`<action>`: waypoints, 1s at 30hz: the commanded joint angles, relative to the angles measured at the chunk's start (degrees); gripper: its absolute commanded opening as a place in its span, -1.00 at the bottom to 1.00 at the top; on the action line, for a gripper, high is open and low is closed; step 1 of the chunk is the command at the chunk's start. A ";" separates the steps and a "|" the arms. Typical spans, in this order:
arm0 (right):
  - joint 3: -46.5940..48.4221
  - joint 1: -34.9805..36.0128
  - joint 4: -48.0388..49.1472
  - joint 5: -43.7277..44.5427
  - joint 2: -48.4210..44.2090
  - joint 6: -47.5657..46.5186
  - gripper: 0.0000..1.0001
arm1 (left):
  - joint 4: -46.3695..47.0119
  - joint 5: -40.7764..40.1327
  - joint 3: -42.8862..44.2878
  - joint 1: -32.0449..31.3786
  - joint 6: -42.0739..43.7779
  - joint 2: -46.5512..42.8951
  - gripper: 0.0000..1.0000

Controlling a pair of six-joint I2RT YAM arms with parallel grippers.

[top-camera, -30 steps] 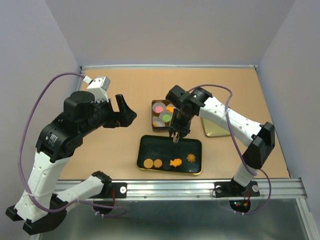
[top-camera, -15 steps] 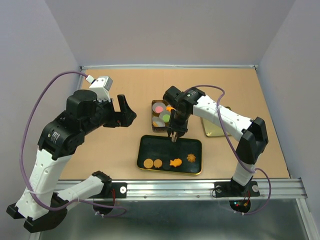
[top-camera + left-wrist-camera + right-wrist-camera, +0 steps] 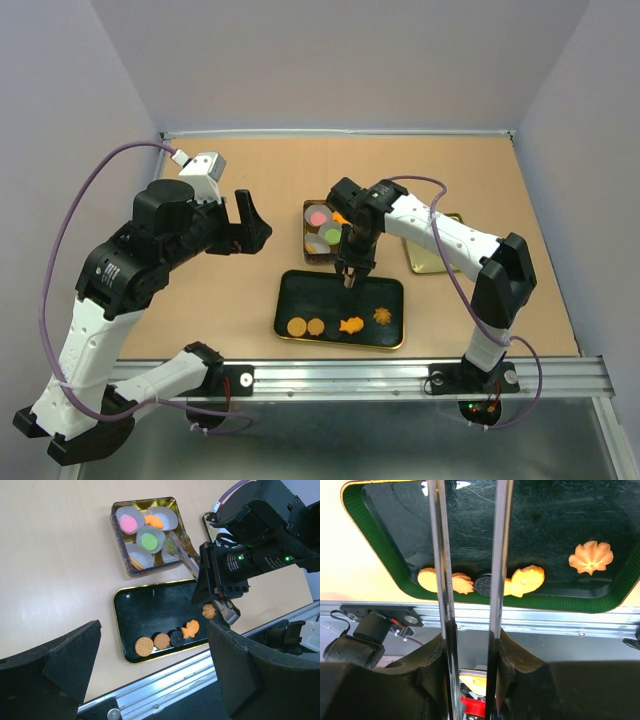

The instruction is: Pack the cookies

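Changed: R claw (image 3: 349,275) barely moved, stays over tray (image 3: 300,290) back edge.
R claw: open a bit, holding tongs.
L claw (image 3: 245,215): wide open, empty.
Cookies (image 3: 161,640): 5 on tray, rest in tin (image 3: 142,501).
Means: prob. grabs another next.

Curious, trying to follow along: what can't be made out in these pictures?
Right wrist view: the tips of the right gripper's tongs run off the top edge, so whether they hold a cookie is unknown.
Top view: the right arm covers part of the gold tin.
Top view: the dark cookie vanishes against the black tray.
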 commanded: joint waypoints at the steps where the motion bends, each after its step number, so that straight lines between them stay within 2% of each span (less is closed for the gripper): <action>1: -1.08 -0.14 1.59 0.29 -0.17 -0.38 -0.25 | 0.62 -0.59 0.87 -0.29 1.22 -0.19 0.97; 11: -2.84 -0.23 1.59 0.56 -1.05 -0.03 -0.13 | 0.79 -0.16 0.69 -0.20 1.22 0.07 0.97; 20: -2.05 -0.14 1.07 0.82 -2.10 -0.21 -0.10 | 1.06 0.55 0.78 -0.20 0.69 0.08 0.97; 30: 8.04 -2.77 -4.56 4.59 -3.86 -2.23 -0.11 | 1.58 1.16 0.96 -0.20 -0.19 0.78 0.97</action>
